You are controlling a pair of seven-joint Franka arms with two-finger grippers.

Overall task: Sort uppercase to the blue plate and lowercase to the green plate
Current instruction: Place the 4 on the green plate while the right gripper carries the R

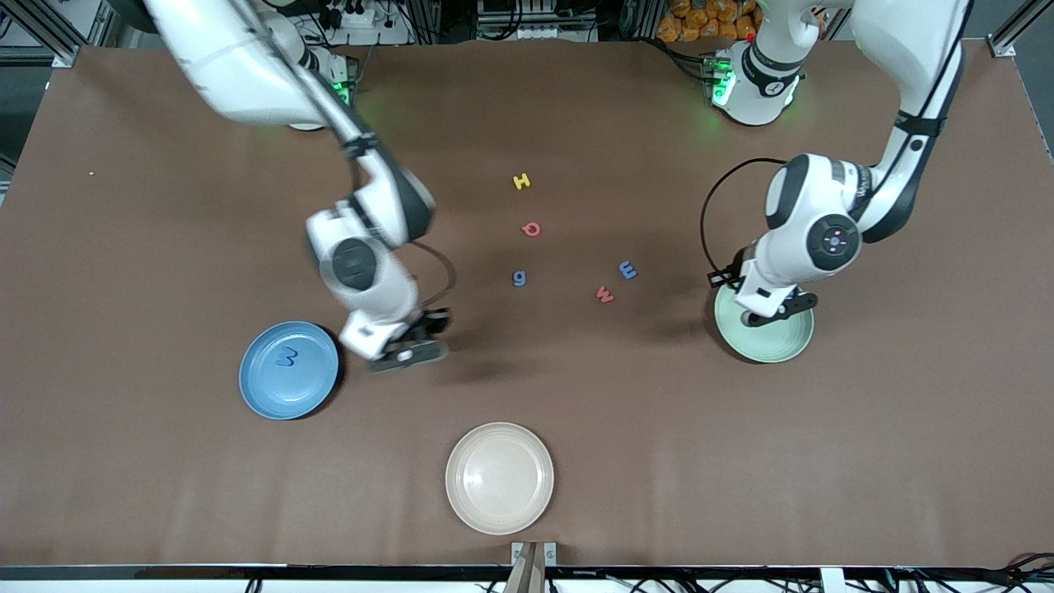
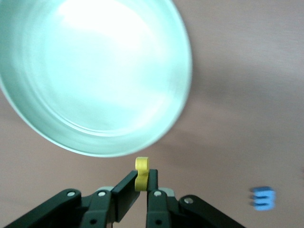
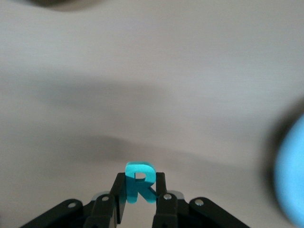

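Note:
My left gripper (image 2: 142, 183) is shut on a tiny yellow h (image 2: 141, 165) and hangs over the edge of the mint-green plate (image 2: 95, 76); the front view shows this gripper (image 1: 762, 315) above that plate (image 1: 782, 350). My right gripper (image 3: 140, 185) is shut on a teal R (image 3: 139, 171) and hovers (image 1: 409, 350) over the table beside the blue plate (image 1: 305, 387), which holds a blue M (image 1: 286, 357). In the middle of the table lie a yellow H (image 1: 521, 181), red Q (image 1: 532, 229), blue g (image 1: 519, 278), red w (image 1: 605, 294) and blue m (image 1: 627, 269).
A cream-white plate (image 1: 499, 478) stands near the table's front edge, nearer the front camera than the loose letters. Brown table covering stretches between the plates. The blue plate's rim (image 3: 292, 175) shows at the edge of the right wrist view.

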